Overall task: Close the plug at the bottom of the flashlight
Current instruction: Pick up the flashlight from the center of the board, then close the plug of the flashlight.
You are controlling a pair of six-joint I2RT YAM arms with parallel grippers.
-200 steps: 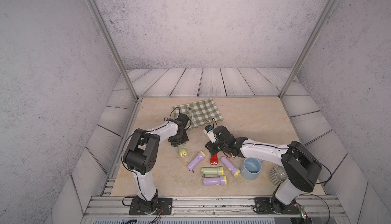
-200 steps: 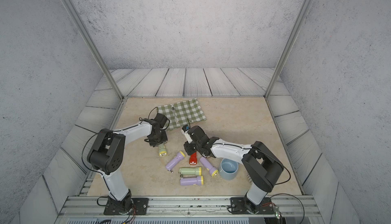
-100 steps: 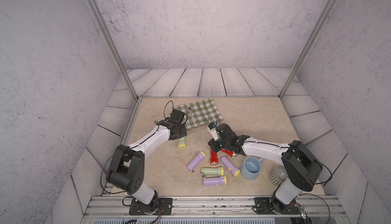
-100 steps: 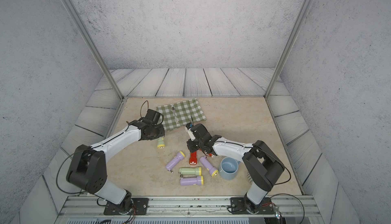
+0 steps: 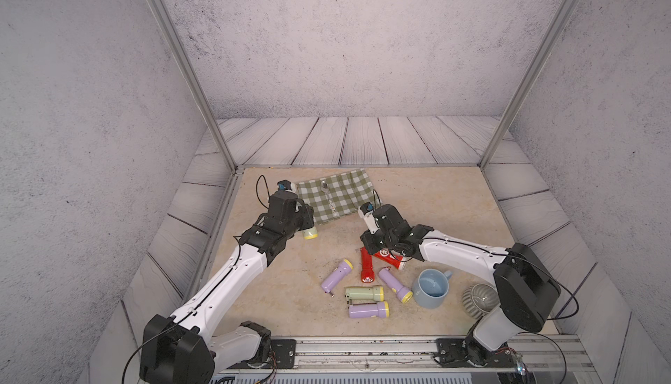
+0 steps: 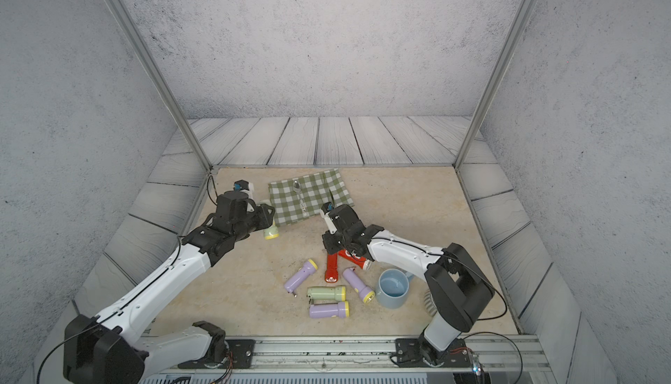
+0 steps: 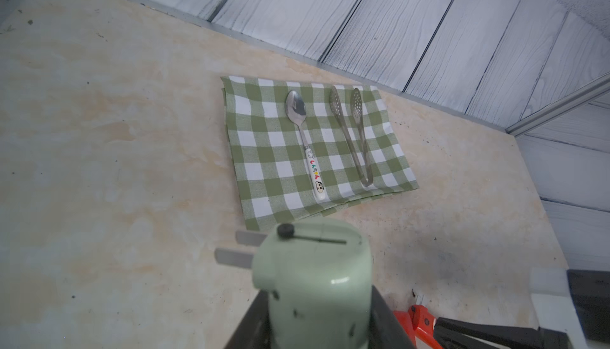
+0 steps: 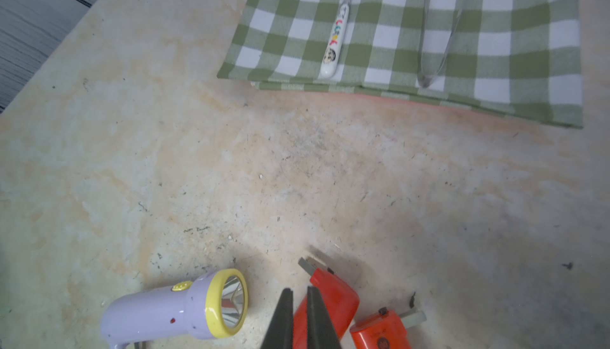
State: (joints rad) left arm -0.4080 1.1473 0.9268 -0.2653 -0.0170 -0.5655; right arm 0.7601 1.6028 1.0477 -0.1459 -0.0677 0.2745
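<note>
My left gripper (image 7: pixel 317 298) is shut on a pale green flashlight (image 7: pixel 317 274), gripping its body from both sides. Two flat metal prongs of the plug (image 7: pixel 234 258) stick out sideways from the flashlight's bottom end. In both top views only its yellow-green head (image 5: pixel 310 233) (image 6: pixel 270 233) shows beneath the left wrist, next to the checked cloth. My right gripper (image 8: pixel 299 293) is shut with nothing in it, its tips just above a red flashlight (image 8: pixel 333 301) whose prongs (image 8: pixel 308 265) also stick out. A second red flashlight (image 8: pixel 379 331) lies beside it.
A green checked cloth (image 5: pixel 337 197) with a spoon (image 7: pixel 302 139) and tongs (image 7: pixel 351 136) lies at the back. Purple flashlights (image 5: pixel 336 278) (image 5: pixel 395 284) (image 5: pixel 368 309) and a green one (image 5: pixel 365 293) lie near the front. A blue mug (image 5: pixel 430 287) and a grey ribbed object (image 5: pixel 479 300) stand at the right.
The left arm has lifted the green flashlight nearly straight up. The right gripper's jaws have come closer together over the red flashlight.
</note>
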